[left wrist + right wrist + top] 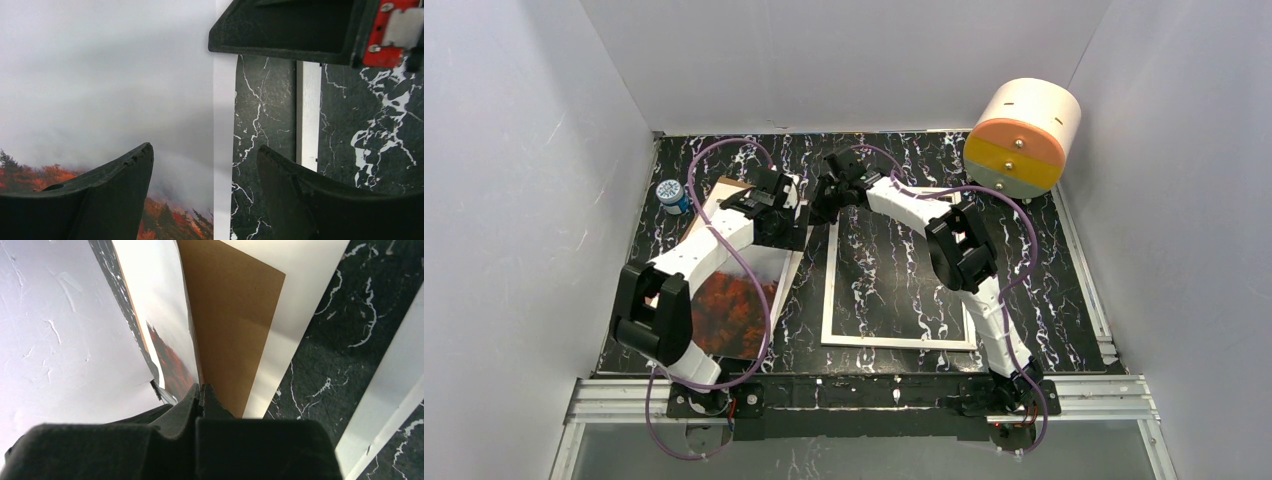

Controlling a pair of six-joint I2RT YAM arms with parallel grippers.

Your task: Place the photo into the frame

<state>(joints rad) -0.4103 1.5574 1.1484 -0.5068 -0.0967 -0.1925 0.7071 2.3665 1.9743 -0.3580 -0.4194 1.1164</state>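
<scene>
**On the bench: photo pinched at one corner, frame waiting**

Nearest the arm bases, the photo (724, 310) lies at the left of the bench (1064, 300), red-orange forest end toward me. It rests on a brown backing board (235, 315) whose corner peeks out at the far left. Just beside it to the right, across a strip of bare black marble, sits the frame (898, 342). Its white rim lies flat and the marble pattern shows through its middle. No print inside it.

Further in, the left claw (204, 160) hangs low over the photo's right border with its jaws spread wide. One finger is above the misty grey sky, the other above the marble strip next to the frame's rim. It has hold of nothing.

Further again, the right arm reaches across the frame's far left corner to the photo's far right corner. The right claw (201, 392) is pressed fully together. Its wrist view shows a thin sheet rising from the pinch with glossy forest print on one face. I judge it has the photo's edge, curled up off the board. Whether it nips the board too, I cannot tell.

At the back right corner sits a white-and-orange drum (1022, 135), no part in this.

Progress, my reading: early. Pick-up is begun at one corner. Lifting the photo clear, carrying it across, laying it square in the frame and fitting the board are all left.
</scene>
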